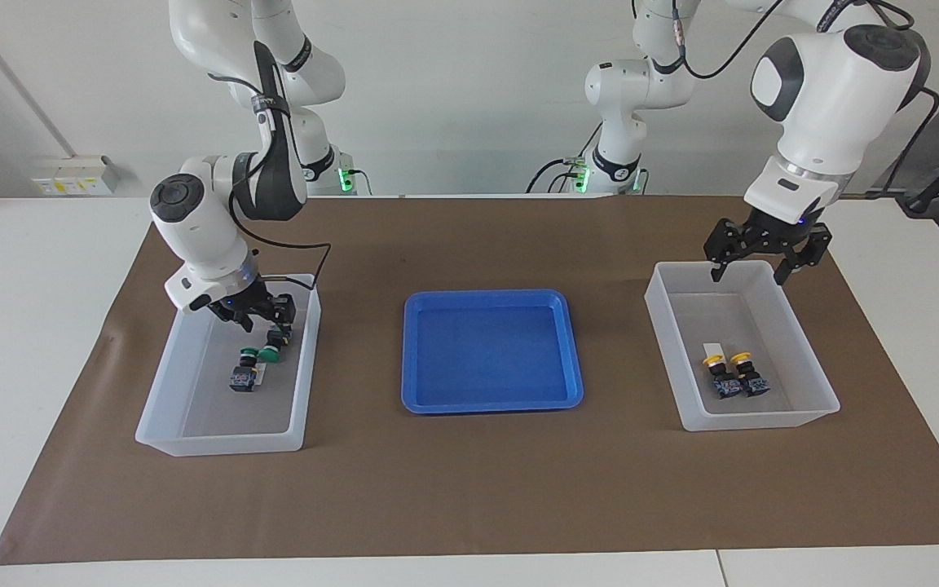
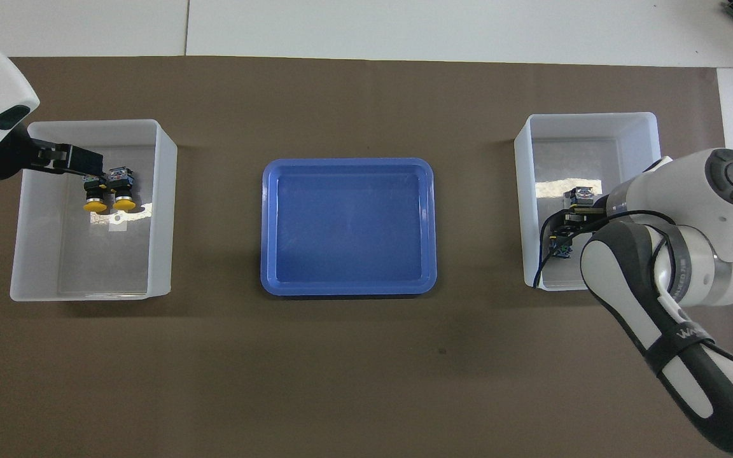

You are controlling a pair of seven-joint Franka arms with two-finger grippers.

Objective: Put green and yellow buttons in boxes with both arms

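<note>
Two yellow buttons (image 1: 729,373) (image 2: 109,196) lie side by side in the box (image 1: 820,383) (image 2: 161,210) at the left arm's end. My left gripper (image 1: 747,275) hangs open and holds nothing, high over that box's edge nearest the robots. In the other box (image 1: 306,383) (image 2: 522,210) lies one green button (image 1: 245,368), and a second green button (image 1: 271,352) lies right beside it. My right gripper (image 1: 266,322) stands low inside this box just above the second one, fingers apart. In the overhead view the right arm hides most of that gripper.
An empty shallow blue tray (image 1: 492,403) (image 2: 347,289) sits on the brown mat between the two boxes. The white bases of my two arms, with green lights (image 1: 331,167), stand at the table's edge.
</note>
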